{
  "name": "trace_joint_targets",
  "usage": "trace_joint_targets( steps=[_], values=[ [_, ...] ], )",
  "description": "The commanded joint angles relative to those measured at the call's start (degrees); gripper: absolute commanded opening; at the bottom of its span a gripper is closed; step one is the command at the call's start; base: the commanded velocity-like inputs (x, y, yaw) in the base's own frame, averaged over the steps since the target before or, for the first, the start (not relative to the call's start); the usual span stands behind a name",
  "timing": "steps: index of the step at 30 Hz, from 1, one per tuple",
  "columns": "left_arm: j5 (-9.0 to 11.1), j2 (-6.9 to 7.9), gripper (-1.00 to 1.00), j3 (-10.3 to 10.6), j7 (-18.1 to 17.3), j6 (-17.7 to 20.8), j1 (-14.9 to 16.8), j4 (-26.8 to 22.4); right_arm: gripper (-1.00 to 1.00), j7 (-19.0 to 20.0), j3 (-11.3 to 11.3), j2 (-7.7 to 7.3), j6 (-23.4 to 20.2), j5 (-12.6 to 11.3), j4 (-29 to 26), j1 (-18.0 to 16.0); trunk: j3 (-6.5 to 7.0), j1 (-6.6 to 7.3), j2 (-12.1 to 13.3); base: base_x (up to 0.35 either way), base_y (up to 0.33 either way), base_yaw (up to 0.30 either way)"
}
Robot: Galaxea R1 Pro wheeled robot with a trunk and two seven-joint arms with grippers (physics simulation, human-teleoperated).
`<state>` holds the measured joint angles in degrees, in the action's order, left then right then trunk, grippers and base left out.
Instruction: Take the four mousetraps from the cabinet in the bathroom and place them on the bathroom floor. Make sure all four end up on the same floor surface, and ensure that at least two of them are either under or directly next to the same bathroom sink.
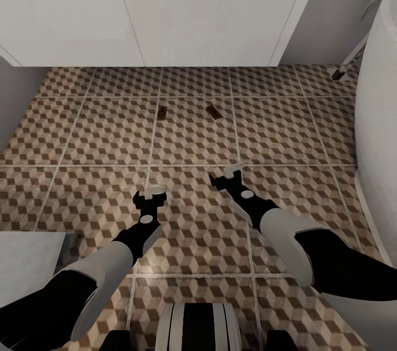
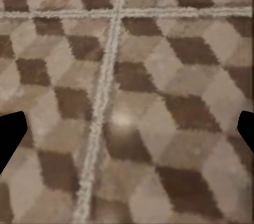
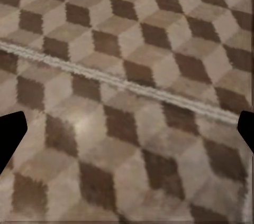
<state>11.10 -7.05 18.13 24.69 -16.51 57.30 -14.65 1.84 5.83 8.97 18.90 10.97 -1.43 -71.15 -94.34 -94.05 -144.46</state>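
While two mousetraps, one (image 1: 162, 112) and another (image 1: 213, 112), already lie apart on the bathroom floor (image 1: 99, 130), just in front of the deep white unit along the far edge of the tiles, the job looks about half done; whether that unit is the sink I cannot tell. Both arms hang low over bare tile. The left gripper (image 1: 150, 192) and the right gripper (image 1: 225, 173) carry nothing, jaws spread wide, with only dark fingertip corners (image 2: 10, 131) (image 3: 10, 129) at the margins of each wrist view. Two traps presumably remain to be fetched from the cabinet
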Motion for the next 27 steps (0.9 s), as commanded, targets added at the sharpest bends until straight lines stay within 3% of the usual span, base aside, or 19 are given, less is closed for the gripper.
trace_joint_targets(
  steps=[1,14,27],
  values=[
    [0.6,0.02,1.00,0.5,0.2,-0.3,-0.1,0.1,1.00,0.0,0.4,-0.04,0.2,-0.2,0.1,0.1,0.20,0.03,0.0,0.000,0.000,0.000],
    [0.5,0.35,1.00,0.5,0.2,-0.6,-1.3,0.0,1.00,0.1,0.4,-1.17,0.2,-0.2,0.1,2.4,3.08,0.37,0.2,0.000,0.000,0.000],
    [0.5,0.46,1.00,0.9,-0.2,-2.6,-3.5,-0.1,1.00,0.1,0.4,-1.63,2.8,-0.2,0.1,4.5,3.08,0.37,0.2,0.000,0.000,0.000]
  ],
)
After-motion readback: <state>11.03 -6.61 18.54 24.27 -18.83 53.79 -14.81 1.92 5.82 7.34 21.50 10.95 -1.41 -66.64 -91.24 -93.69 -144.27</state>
